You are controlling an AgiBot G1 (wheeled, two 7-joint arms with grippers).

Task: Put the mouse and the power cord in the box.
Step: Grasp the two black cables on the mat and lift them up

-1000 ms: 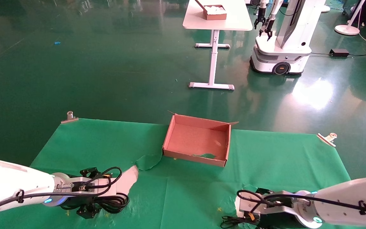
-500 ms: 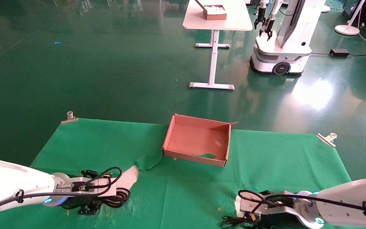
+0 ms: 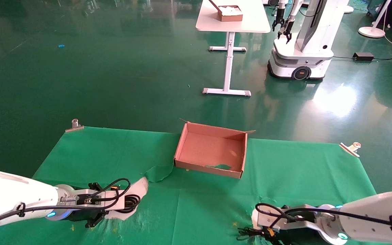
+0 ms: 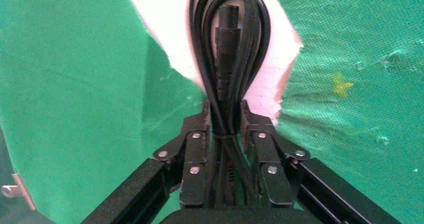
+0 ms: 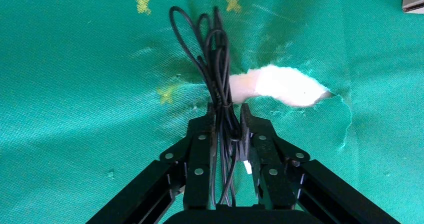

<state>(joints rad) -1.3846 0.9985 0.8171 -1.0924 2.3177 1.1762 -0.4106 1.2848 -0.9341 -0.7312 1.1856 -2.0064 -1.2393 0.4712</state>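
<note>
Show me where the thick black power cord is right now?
The power cord is pinched in the left claw at the near left of the green cloth, over a torn white patch.

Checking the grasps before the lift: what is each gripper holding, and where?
Left gripper: power cord, pinched across its bundled loops. Right gripper: the mouse's thin cord, bunched; mouse itself unseen.

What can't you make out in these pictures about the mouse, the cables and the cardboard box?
- Small black oval mouse body: unseen in any view; the right wrist view shows only its thin black cord bunched in the right gripper.
- Thick black power cord: its chunky plug can be made out only in the left wrist view.
- Shallow brown cardboard box: its near inner wall faces away in the head view.
</note>
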